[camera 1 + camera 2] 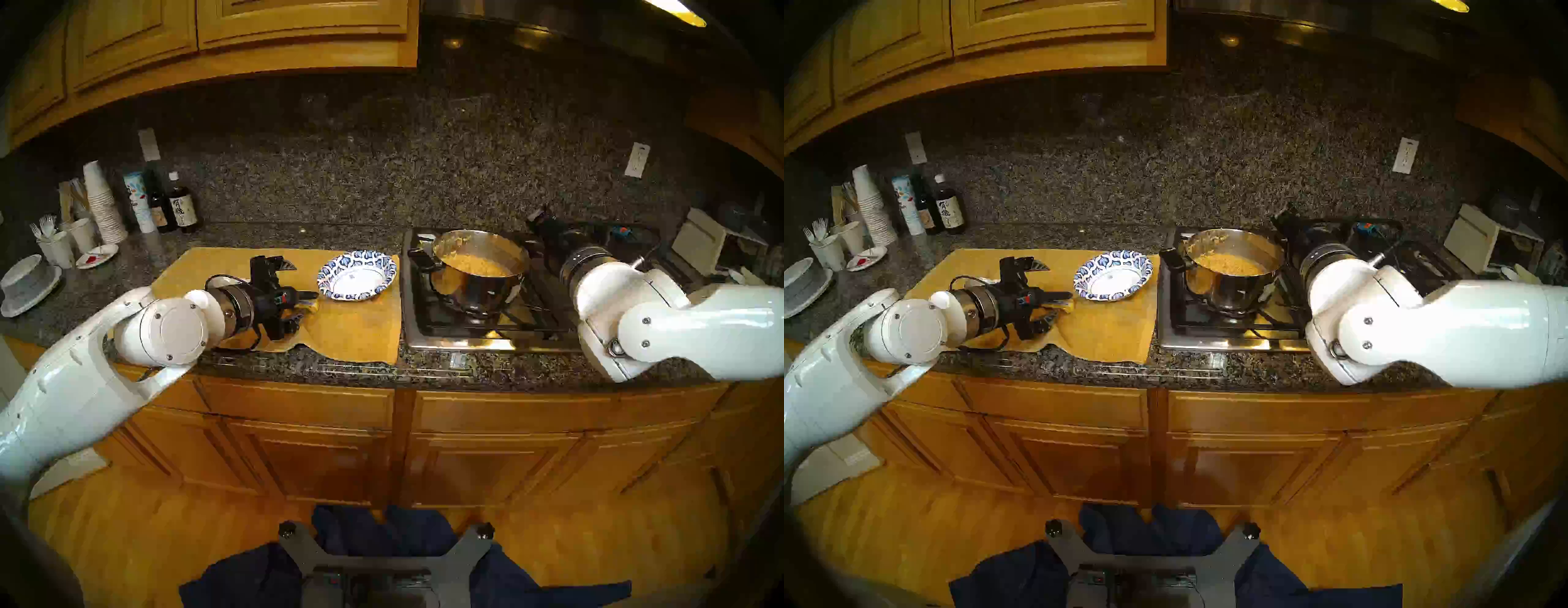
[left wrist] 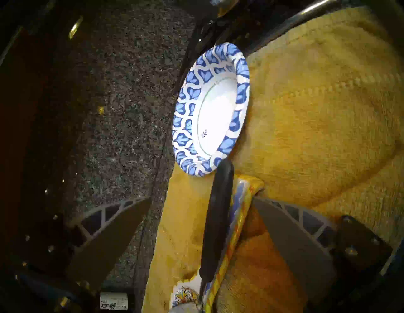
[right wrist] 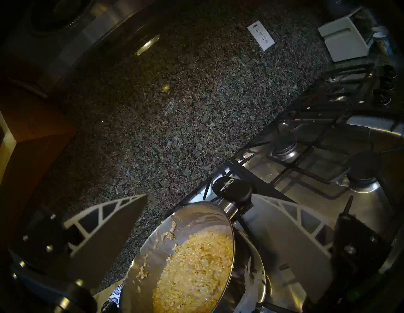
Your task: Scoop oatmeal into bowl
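Observation:
The bowl, blue-and-white rimmed with a white centre, sits empty on a yellow towel. The oatmeal lies in a steel pot on the stove. My left gripper is open, turned on its side just left of the bowl. Its fingers straddle a black utensil handle lying on a painted rest, without touching it. My right gripper hangs open at the pot's right rear. The pot's black handle is just ahead of its fingertips.
The gas stove with black grates holds the pot. Stacked paper cups, bottles and white plates crowd the counter's left rear. A white box stands at the far right. The granite backsplash rises behind.

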Controlling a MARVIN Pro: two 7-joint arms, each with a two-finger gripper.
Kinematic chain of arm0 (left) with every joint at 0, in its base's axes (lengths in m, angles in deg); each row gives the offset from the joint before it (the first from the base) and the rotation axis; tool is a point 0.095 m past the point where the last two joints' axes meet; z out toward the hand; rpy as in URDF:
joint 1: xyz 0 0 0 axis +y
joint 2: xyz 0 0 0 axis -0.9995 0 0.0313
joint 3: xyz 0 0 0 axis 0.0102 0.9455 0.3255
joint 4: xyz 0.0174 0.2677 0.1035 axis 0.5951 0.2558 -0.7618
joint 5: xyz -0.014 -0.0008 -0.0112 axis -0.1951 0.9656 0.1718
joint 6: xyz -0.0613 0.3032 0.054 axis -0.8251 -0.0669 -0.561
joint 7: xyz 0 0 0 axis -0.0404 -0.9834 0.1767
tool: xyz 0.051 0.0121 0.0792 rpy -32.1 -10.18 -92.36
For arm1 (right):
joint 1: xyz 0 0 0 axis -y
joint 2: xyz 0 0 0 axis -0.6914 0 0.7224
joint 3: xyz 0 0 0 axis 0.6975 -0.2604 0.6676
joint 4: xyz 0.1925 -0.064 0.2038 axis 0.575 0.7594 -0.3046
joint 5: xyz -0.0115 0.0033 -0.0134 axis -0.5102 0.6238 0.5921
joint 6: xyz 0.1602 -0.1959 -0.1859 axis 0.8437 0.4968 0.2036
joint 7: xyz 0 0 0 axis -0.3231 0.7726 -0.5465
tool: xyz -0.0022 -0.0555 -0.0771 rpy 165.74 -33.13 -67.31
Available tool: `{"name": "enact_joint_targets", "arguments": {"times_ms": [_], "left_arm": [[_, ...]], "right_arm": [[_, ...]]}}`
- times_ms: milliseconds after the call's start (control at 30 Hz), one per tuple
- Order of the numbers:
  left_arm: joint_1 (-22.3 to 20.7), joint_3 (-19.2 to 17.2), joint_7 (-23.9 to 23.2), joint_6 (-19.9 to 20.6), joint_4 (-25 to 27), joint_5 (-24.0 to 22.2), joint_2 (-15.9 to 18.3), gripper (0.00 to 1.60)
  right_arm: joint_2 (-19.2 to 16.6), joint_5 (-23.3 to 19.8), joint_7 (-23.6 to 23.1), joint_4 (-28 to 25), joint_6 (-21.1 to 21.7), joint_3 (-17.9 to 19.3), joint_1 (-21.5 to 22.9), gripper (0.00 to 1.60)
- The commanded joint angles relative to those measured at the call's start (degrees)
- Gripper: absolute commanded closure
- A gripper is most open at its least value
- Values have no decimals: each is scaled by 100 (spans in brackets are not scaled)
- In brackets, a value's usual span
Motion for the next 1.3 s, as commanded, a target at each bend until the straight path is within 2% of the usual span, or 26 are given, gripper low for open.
{"name": "enact_joint_targets", "arguments": {"times_ms": [0, 100, 133, 167, 400, 1267], "left_arm": [[-586, -48, -172, -78, -64, 343, -293, 0], [-788, 100, -290, -79, -153, 447, -344, 0], [-703, 12, -313, -98, -151, 511, -391, 0], [-843, 136, -347, -82, -200, 523, -384, 0], [-984, 244, -499, -127, -365, 776, -497, 0], [-1102, 360, -920, -109, -506, 1207, -492, 0]], "right_arm": [[-2, 89, -39, -1, -16, 122, 171, 0], [-2, 90, -39, -2, -16, 121, 173, 0], [-2, 90, -39, -2, -16, 120, 174, 0], [-2, 91, -39, -2, -16, 120, 175, 0], [-3, 95, -38, -4, -16, 115, 181, 0], [0, 101, -36, -7, -19, 92, 203, 0]]}}
